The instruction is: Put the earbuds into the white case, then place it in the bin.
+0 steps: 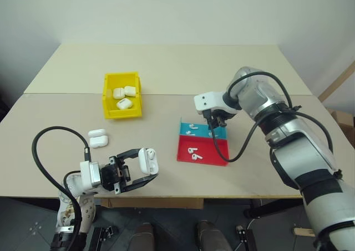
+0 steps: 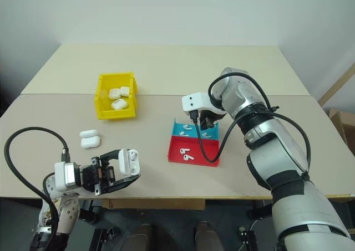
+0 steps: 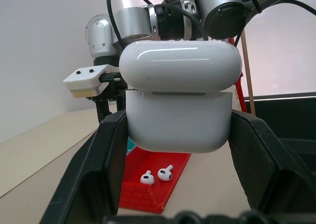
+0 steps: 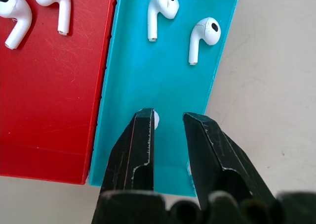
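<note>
My left gripper [image 1: 145,167] is shut on a white case [image 3: 180,117], held above the table's near edge with its lid hinged open. My right gripper [image 4: 168,117] points down into the blue tray [image 4: 163,85], its jaws a narrow gap apart with bare blue showing between them. Two earbuds [image 4: 160,6] lie free in that tray, and a sliver of another shows at the inner edge of one fingertip [image 4: 143,122]. The yellow bin [image 1: 123,113] stands at the back left and holds three white cases.
The red tray [image 1: 213,154] touches the blue one on its near side and holds two earbuds [image 1: 193,153]. Two more white cases [image 1: 97,137] lie on the table between the bin and my left gripper. A black cable [image 1: 247,143] hangs from the right arm beside the trays.
</note>
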`<act>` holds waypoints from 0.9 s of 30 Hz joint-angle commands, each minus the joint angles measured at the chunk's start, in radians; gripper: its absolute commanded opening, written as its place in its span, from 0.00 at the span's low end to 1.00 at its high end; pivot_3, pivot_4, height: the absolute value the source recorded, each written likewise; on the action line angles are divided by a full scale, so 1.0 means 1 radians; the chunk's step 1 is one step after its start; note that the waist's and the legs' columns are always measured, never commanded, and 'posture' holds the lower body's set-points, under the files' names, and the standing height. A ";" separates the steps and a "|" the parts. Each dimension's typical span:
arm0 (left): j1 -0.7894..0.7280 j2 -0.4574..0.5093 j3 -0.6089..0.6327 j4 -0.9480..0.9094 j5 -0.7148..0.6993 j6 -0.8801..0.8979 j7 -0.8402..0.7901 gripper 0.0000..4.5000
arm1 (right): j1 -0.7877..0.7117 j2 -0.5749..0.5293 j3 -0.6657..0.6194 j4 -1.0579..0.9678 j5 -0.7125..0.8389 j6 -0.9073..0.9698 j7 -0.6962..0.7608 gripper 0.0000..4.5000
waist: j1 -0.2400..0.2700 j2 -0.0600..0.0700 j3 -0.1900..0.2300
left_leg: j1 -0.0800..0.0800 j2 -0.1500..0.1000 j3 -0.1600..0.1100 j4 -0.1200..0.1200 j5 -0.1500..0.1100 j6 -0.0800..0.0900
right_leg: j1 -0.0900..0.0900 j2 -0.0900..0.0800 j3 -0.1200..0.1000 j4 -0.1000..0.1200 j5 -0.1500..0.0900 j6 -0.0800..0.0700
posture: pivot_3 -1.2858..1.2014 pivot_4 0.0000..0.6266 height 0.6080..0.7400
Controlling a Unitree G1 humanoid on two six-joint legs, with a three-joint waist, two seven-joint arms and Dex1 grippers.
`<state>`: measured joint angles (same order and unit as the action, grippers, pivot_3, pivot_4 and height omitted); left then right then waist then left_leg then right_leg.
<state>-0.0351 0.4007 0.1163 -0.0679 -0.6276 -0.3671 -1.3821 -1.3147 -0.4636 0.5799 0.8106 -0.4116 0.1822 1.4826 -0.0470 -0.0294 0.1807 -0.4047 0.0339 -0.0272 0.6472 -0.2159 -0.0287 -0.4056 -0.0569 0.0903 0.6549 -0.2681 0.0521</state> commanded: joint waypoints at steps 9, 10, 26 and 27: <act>0.003 -0.004 -0.008 -0.020 0.000 -0.034 -0.002 0.62 | 0.012 -0.015 -0.002 -0.059 -0.012 0.015 0.037 0.27 | 0.000 0.000 0.000 | 0.000 0.000 0.000 0.000 0.000 0.000 | 0.000 0.000 0.000 0.000 0.000 0.000 | 0.52 0.24 1.00; 0.005 -0.004 -0.009 -0.021 0.001 -0.033 -0.001 0.62 | 0.016 -0.016 0.000 -0.062 -0.015 0.016 0.036 0.27 | 0.000 0.000 0.000 | 0.000 0.000 0.000 0.000 0.000 0.000 | 0.000 0.000 0.000 0.000 0.000 0.000 | 0.52 0.24 1.00; 0.009 -0.001 -0.018 -0.011 0.005 -0.053 -0.003 0.62 | 0.046 0.001 0.008 -0.032 -0.056 0.005 -0.009 0.27 | 0.000 0.000 0.000 | 0.000 0.000 0.000 0.000 0.000 0.000 | 0.000 0.000 0.000 0.000 0.000 0.000 | 0.52 0.24 1.00; 0.009 0.000 -0.018 -0.011 0.005 -0.053 -0.002 0.62 | 0.047 0.003 0.008 -0.026 -0.057 0.005 -0.011 0.27 | 0.000 0.000 0.000 | 0.000 0.000 0.000 0.000 0.000 0.000 | 0.000 0.000 0.000 0.000 0.000 0.000 | 0.52 0.24 1.00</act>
<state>-0.0309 0.3972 0.0969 -0.0663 -0.6249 -0.4028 -1.3865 -1.2601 -0.4600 0.5895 0.7866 -0.4603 0.1871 1.4768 -0.0473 -0.0294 0.1808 -0.4046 0.0339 -0.0272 0.6473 -0.2158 -0.0288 -0.4056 -0.0568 0.0904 0.6553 -0.2681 0.0521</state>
